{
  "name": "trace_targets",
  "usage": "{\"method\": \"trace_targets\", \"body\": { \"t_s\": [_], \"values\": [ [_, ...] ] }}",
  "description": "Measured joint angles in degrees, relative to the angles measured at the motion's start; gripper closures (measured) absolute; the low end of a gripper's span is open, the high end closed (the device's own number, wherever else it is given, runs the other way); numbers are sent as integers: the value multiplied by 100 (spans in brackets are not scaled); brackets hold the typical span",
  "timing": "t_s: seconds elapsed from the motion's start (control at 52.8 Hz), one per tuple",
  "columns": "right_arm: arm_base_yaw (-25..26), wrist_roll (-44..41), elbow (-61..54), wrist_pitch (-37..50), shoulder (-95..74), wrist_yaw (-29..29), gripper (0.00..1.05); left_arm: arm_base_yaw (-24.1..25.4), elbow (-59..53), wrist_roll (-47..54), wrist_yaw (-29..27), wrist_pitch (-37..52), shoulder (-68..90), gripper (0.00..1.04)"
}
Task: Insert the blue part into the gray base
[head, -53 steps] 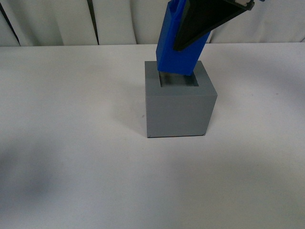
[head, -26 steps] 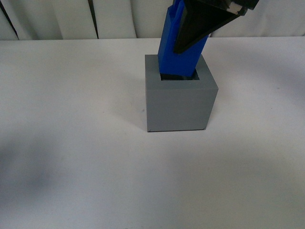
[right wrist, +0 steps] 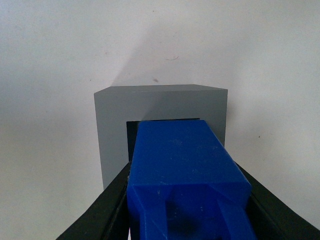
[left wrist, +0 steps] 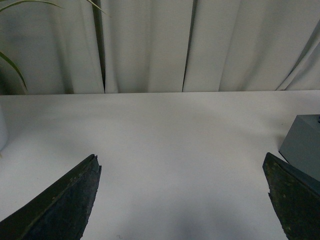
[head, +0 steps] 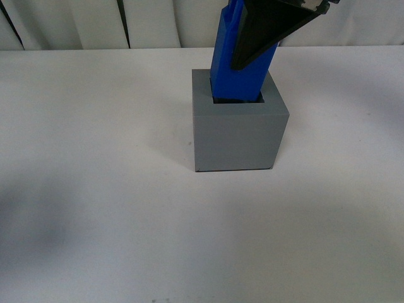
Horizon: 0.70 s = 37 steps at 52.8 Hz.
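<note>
The gray base (head: 240, 136) stands on the white table, a little beyond its middle. The blue part (head: 227, 63) leans slightly, its lower end just above the base's square socket. My right gripper (head: 235, 60) is shut on the blue part from above; one black finger (head: 265, 31) shows in front. In the right wrist view the blue part (right wrist: 185, 165) sits between the black fingers (right wrist: 102, 212), over the gray base (right wrist: 160, 102). My left gripper (left wrist: 180, 165) hangs open over bare table, with the gray base (left wrist: 305, 145) just beyond one fingertip.
The white table (head: 95, 208) stretches wide on all sides of the base. Pale curtains (head: 151, 22) close off the far edge. In the left wrist view, plant leaves (left wrist: 12, 65) and a white object (left wrist: 2, 130) show at one side.
The blue part has come down: its lower end was above the socket's rim a second ago and now sits just above it. Little differs over the last half second.
</note>
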State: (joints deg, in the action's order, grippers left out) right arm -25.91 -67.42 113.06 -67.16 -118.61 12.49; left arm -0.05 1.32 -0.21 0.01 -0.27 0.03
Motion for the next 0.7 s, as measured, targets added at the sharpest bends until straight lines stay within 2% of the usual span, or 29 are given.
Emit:
{"method": "trace_targets", "body": {
  "t_s": [0.341,0.7],
  "values": [
    [-59,39,0,179,-11,13,57,0,0,0,0,0,0,6],
    [-72,-20,39,0,-48,-42,57,0,0,-2,0,0,0,6]
  ]
}}
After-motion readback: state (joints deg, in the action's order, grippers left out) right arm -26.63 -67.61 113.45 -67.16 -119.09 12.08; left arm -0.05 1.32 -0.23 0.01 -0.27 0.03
